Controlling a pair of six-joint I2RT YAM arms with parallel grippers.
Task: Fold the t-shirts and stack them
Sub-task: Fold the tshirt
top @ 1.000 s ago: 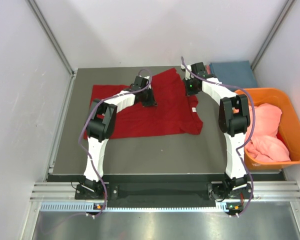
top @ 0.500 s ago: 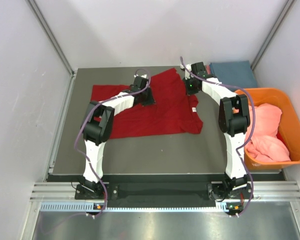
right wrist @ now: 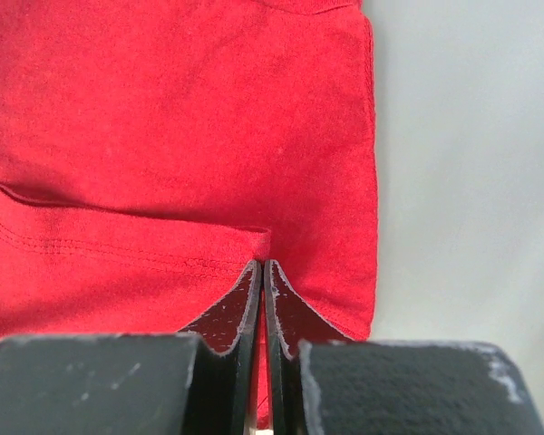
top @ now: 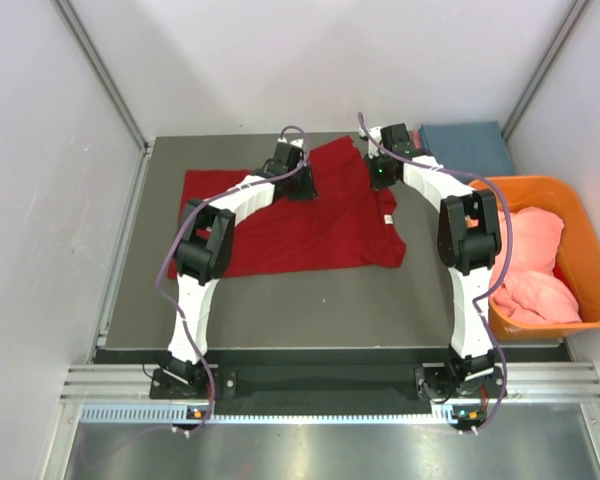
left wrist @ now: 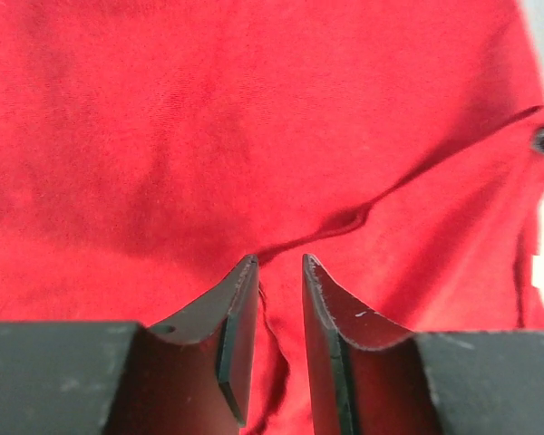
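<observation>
The red t-shirt [top: 270,235] is spread on the table [top: 280,300], left gripper [left wrist: 279,265] parted over a wrinkle, right gripper [right wrist: 261,265] pinched together on its hem (looks like). I'd flatten that ridge before folding

— What fills the frame?
— A deep red soft cloth t-shirt [right wrist: 163,109], spread over the pale grey flat counter [right wrist: 471,163], which shows bare on the right.
— And the right gripper [right wrist: 262,265]?
— Its black jaws are pressed together at the end of the shirt's double-stitched hem [right wrist: 118,249], with a red sliver between them.
</observation>
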